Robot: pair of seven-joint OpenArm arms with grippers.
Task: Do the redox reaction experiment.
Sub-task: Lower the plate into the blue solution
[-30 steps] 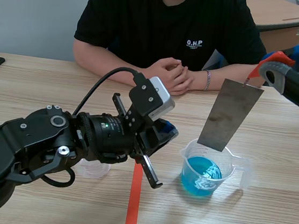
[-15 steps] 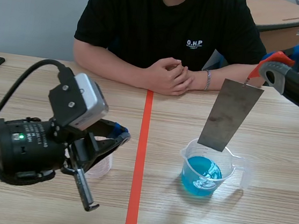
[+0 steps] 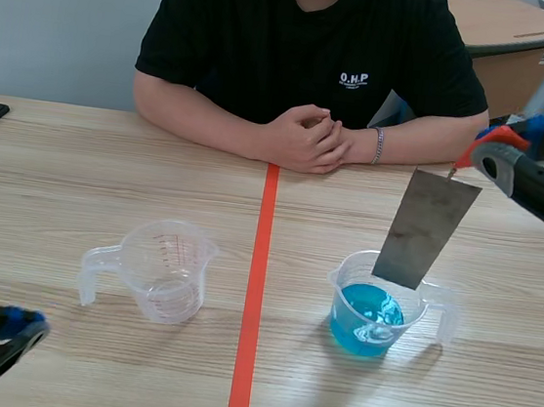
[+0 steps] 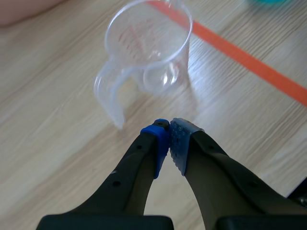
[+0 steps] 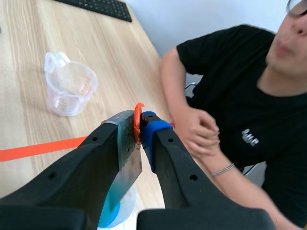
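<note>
The left gripper (image 4: 169, 128) has its pads pressed together on nothing. At its 12 o'clock stands an empty clear measuring cup (image 4: 148, 43); orange tape (image 4: 249, 62) runs at 2 o'clock.

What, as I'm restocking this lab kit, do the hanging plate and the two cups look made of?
The plate: likely sheet metal, dull mottled grey, thin, flat, hanging stiff. The empty cup and the cup of blue liquid: probably clear plastic, see-through walls, moulded handles.
</note>
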